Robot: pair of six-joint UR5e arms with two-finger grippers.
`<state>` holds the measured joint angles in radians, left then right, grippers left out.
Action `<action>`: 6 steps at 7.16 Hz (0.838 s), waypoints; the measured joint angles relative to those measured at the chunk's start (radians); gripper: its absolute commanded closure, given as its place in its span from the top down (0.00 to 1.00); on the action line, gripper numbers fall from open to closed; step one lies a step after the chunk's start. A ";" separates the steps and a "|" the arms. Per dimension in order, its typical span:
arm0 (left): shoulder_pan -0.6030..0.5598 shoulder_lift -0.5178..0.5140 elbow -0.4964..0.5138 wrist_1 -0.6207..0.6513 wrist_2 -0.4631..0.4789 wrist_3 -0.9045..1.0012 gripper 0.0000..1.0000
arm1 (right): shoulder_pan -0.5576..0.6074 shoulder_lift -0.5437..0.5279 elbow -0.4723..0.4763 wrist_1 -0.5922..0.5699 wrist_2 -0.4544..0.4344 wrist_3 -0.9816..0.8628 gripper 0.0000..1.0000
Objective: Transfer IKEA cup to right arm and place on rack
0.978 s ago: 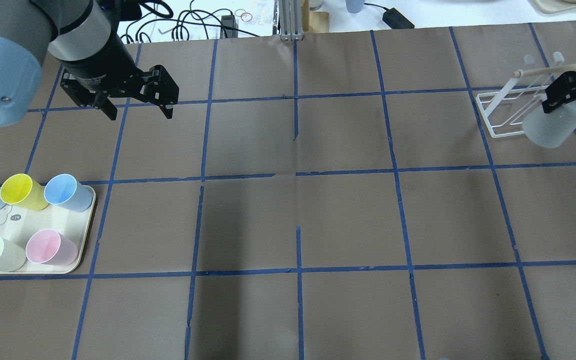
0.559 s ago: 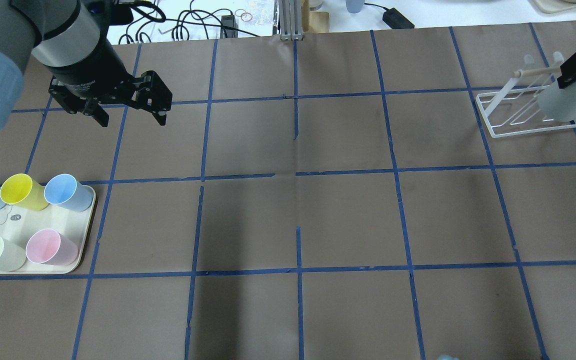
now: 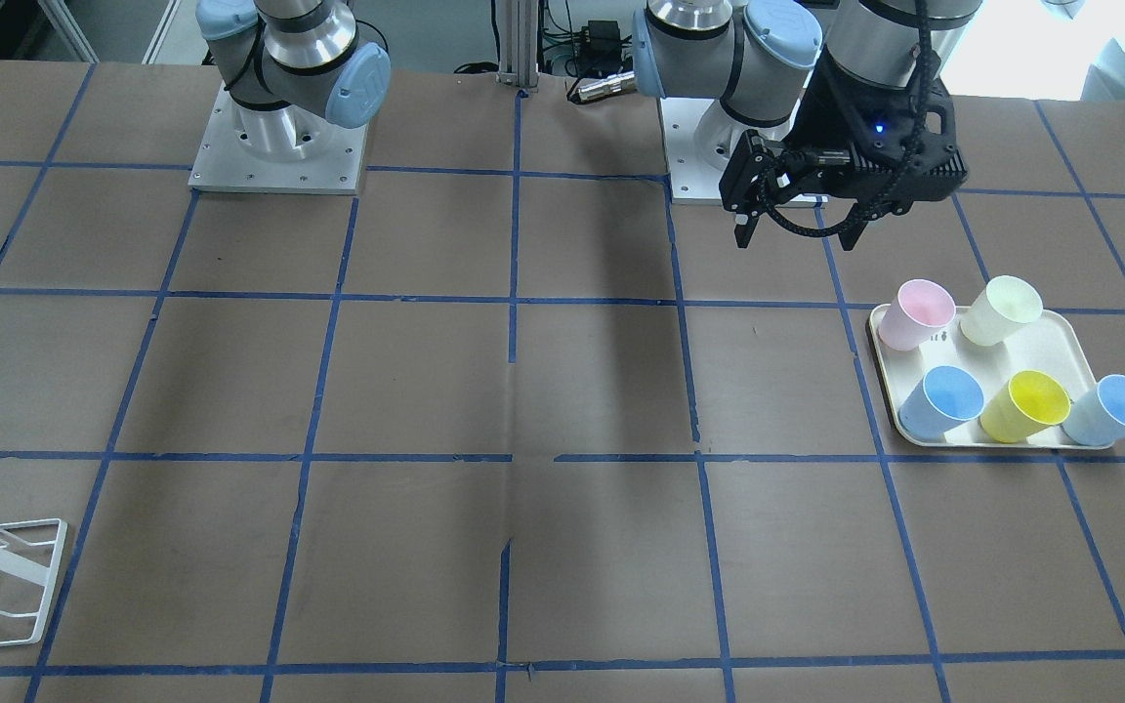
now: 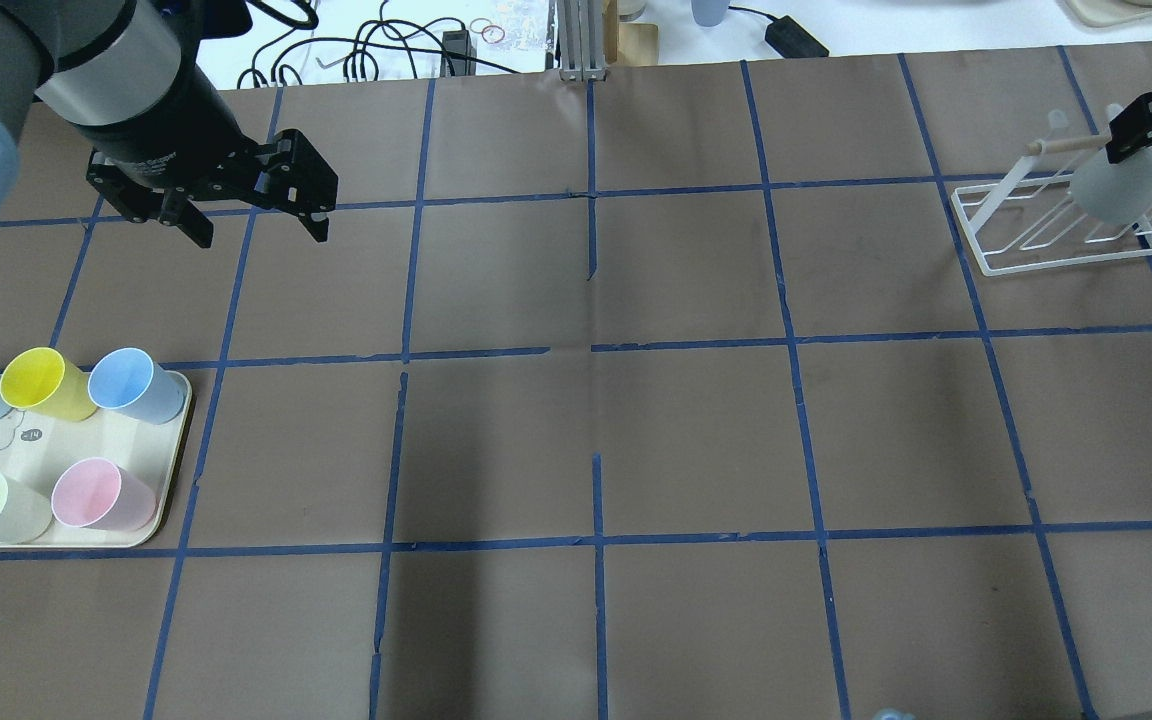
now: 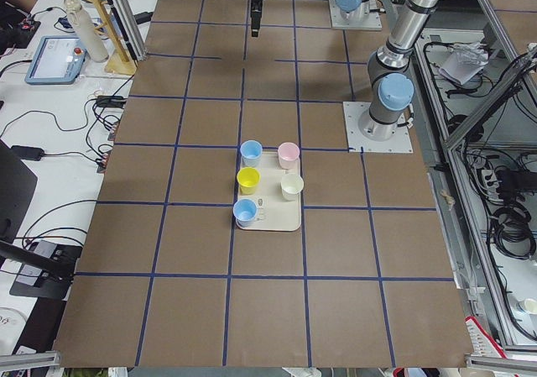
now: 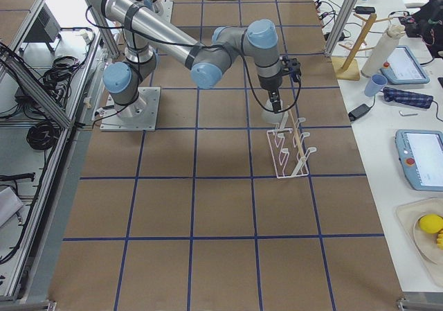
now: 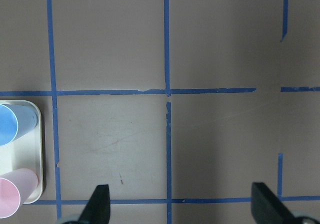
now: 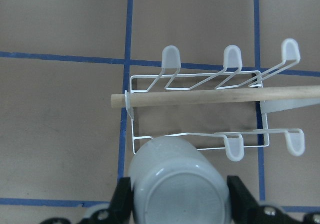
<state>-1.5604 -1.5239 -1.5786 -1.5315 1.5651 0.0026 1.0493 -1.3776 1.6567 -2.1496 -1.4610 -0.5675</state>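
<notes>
The IKEA cup [image 4: 1121,190] is a pale grey tumbler. My right gripper [image 4: 1151,135] is shut on it and holds it over the near end of the white wire rack [image 4: 1021,245]. In the right wrist view the cup's base [image 8: 177,194] faces the camera between my two fingers [image 8: 122,201], just in front of the rack [image 8: 200,79] and its wooden peg [image 8: 210,97]. My left gripper [image 4: 256,225] is open and empty above the table at the far left, beyond the tray; it also shows in the front view [image 3: 797,234].
A cream tray [image 4: 161,480] at the near left holds two light blue cups, a yellow, a pink and a pale green cup. Cables and a metal post lie past the table's far edge. The rack stands near the table's right edge.
My right gripper has carried the cup away from the robot, from the rack's near side to over the rack. My left gripper has drifted a little to the left, still open.
</notes>
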 measured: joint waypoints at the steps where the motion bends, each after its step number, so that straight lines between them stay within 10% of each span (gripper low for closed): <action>1: 0.005 0.000 0.002 -0.002 -0.001 0.000 1.00 | 0.000 0.008 0.000 -0.013 0.000 0.001 0.04; 6: 0.013 0.002 -0.001 -0.008 -0.001 -0.001 1.00 | 0.001 0.064 0.006 -0.058 -0.001 0.010 0.03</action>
<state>-1.5473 -1.5220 -1.5798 -1.5393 1.5645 0.0017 1.0508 -1.3137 1.6624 -2.2072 -1.4624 -0.5577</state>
